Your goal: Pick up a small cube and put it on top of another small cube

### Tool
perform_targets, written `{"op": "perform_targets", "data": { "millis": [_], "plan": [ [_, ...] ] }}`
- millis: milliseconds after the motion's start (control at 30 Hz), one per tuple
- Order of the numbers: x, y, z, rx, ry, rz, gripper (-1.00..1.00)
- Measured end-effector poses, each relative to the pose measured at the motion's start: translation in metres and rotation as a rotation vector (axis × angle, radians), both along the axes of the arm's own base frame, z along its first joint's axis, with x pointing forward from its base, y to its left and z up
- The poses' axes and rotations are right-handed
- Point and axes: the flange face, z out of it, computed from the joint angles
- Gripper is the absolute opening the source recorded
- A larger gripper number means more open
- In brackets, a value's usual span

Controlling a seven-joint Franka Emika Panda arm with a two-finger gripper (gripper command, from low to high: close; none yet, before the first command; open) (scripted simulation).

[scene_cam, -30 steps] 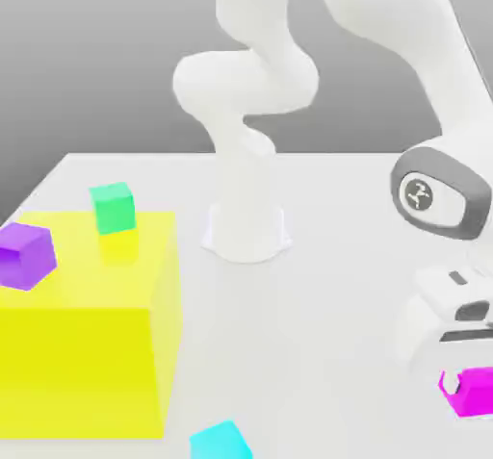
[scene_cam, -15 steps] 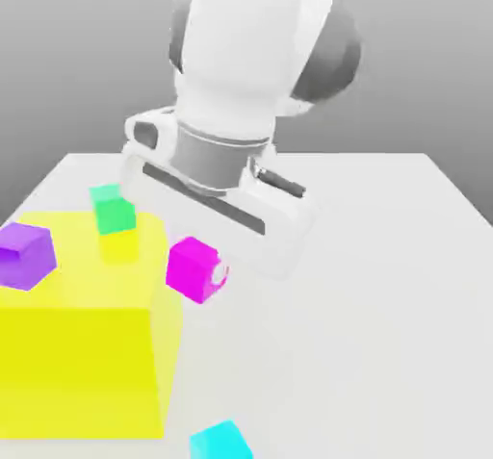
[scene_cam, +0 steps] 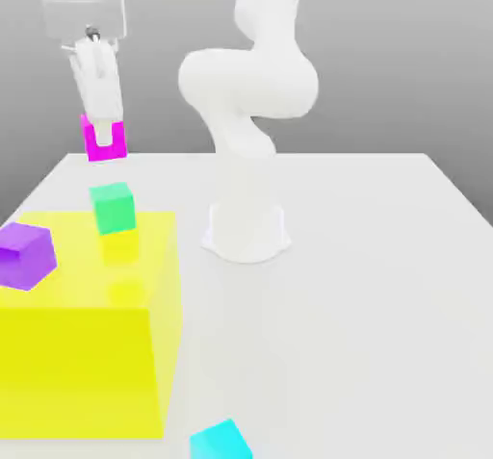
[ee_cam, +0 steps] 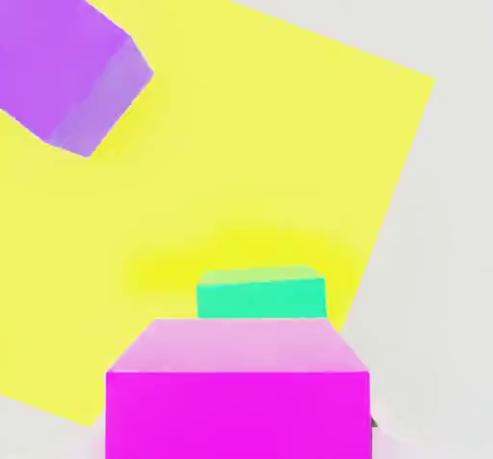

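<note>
The fingers [scene_cam: 104, 133] are clamped on the magenta cube [scene_cam: 117, 140], above the green cube [scene_cam: 115, 208]; I think placing is in hand, needing careful alignment, then gentle lowering.

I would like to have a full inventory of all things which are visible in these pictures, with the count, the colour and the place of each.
magenta cube: one, bright pink, held in the gripper above the green cube
green cube: one, green, on top of the yellow block
purple cube: one, violet, on top of the yellow block, toward the exterior view's left
yellow block: one, yellow, on the table at the exterior view's left
cyan cube: one, cyan, at the exterior view's bottom edge
table: one, pale grey, under the block
robot arm: one, white, base on the table
gripper: one, white, shut on the magenta cube
</note>
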Motion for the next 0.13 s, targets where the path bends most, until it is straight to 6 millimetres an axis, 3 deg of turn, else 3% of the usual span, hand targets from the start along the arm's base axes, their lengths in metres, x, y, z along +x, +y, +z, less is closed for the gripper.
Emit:
{"op": "perform_targets", "data": {
  "millis": [33,133],
  "plan": [
    [-0.0010,0.0002,-0.0127,0.000,0.000,-0.001,1.00],
    [-0.0010,0.0002,-0.0127,0.001,-0.001,-0.001,1.00]
  ]
}}
